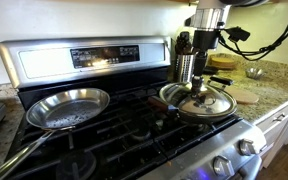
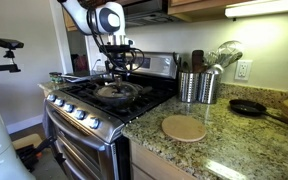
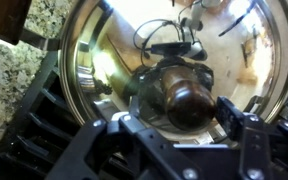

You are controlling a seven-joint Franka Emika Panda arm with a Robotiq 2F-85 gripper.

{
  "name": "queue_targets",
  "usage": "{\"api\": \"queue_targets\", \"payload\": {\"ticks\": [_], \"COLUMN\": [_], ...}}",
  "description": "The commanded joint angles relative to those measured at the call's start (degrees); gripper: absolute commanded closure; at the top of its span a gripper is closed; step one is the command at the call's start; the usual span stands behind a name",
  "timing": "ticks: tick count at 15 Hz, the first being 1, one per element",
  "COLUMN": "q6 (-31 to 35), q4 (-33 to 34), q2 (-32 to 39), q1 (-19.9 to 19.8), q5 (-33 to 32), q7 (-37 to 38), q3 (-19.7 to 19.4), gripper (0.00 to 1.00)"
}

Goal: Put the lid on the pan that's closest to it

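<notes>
— Two fingers point(image 3: 246, 135) are showing at the bottom of the wrist view, and they are standing wide apart. The gripper point(image 3: 184, 128) is gaping and gripping nothing. The dark knob point(image 3: 181, 100) of the lid point(image 3: 99, 70) is sitting in the gap, and neither finger is touching it as far as I can make out.

— Where is the lid lying?

— It is resting dome-up on a pan on the black grates point(image 3: 39, 140) of the stove point(image 1: 94, 55), on the side nearest the granite counter point(image 2: 229, 145). In both exterior views the gripper point(image 1: 196, 88) point(image 2: 117, 78) is hanging straight above the lid point(image 1: 199, 104) point(image 2: 117, 93) and pointing down at its middle. The pan lying beneath the lid has a handle.

— And what is sitting further out?

— A shiny silver pan point(image 1: 69, 108) is sitting on the opposite side of the stove, apart from the lid. Past the stove's edge, in an exterior view, a steel canister point(image 2: 197, 87) holding utensils is standing on the counter, and a round tan board point(image 2: 184, 127) is lying in front of it. The pan point(image 2: 248, 106), black with a dark interior, is lying farther along the counter. It is sitting well apart from the lid, with the canister standing between them.
</notes>
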Motion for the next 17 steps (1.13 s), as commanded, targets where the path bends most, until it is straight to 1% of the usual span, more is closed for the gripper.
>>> {"api": "queue_targets", "payload": {"ticks": [1, 4, 7, 13, 14, 15, 17], "q6": [-2.24, -5.67, -5.91, -0.54, -0.09, -2.45, -1.83], "q4": [-1.77, -1.47, -2.38, -6.18, -6.62, -3.02, -4.04], "q2": [-4.15, -7.35, -10.96, -17.83, -18.33, -14.86, -16.13], "q1": [-0.61, -1.48, -2.14, -3.71, -4.11, -3.25, -3.66], "q5": [-0.22, 0.06, 1.14, 2.50, 2.22, 1.62, 1.62], "q7": [1.23, 3.17, 7.57, 16.43, 17.48, 15.12, 16.09], "q3": [-0.51, -1.62, -2.85, -4.67, -5.04, -4.68, -5.07], "gripper": [0.00, 0.00, 0.00, 0.00, 0.00, 0.00, 0.00]}}
